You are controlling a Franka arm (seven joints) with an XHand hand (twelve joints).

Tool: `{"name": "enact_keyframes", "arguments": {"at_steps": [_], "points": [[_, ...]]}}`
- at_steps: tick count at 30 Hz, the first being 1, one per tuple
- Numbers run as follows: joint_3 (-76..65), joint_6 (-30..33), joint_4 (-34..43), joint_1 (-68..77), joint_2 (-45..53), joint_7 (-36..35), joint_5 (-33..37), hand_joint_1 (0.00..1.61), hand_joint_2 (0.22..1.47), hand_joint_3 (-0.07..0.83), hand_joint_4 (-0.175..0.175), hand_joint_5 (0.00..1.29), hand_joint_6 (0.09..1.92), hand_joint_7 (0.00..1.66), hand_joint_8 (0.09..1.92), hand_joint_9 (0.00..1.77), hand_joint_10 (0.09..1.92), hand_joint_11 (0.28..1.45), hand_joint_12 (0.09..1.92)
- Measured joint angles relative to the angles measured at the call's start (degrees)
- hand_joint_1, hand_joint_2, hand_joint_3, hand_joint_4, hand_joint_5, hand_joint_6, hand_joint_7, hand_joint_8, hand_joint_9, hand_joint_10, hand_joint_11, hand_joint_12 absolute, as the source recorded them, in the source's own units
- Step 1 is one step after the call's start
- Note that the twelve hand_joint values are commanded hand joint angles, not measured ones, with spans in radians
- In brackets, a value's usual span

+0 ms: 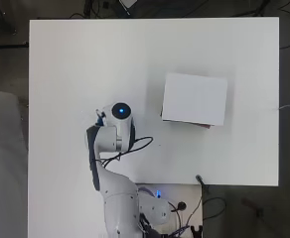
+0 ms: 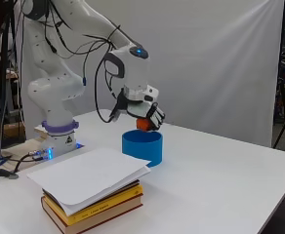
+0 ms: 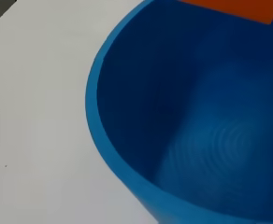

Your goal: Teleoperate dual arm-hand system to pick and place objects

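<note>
A round blue container stands on the white table, and the wrist view looks straight into its bare blue inside. Directly above its rim hangs my black and white hand, fingers curled round a small orange object. An orange edge of that object shows in the wrist view. From overhead the arm covers the hand, the orange object and the container.
A stack of books topped with white paper sheets lies on the table to the right of the arm in the overhead view. The arm's base and cables sit at the table's near edge.
</note>
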Motion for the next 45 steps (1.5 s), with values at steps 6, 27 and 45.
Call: {"name": "enact_keyframes", "arguments": {"at_steps": [6,27,45], "points": [[0.5,0.8,2.1,0.1,6.6,0.2,-0.1,0.18,0.99,-0.013,0.008,0.11,0.3,0.17,0.37,0.29,0.5,0.43,0.41],[-0.8,-4.8,12.4,0.4,-6.2,10.9,-14.0,0.0,0.88,-0.002,0.029,0.19,0.09,0.31,0.09,0.39,0.09,0.47,0.09],[-9.8,-12.8,20.6,-1.6,-14.9,18.7,-21.4,0.0,0.94,0.02,0.099,0.14,0.09,0.26,0.09,0.39,0.09,0.48,0.09]]}}
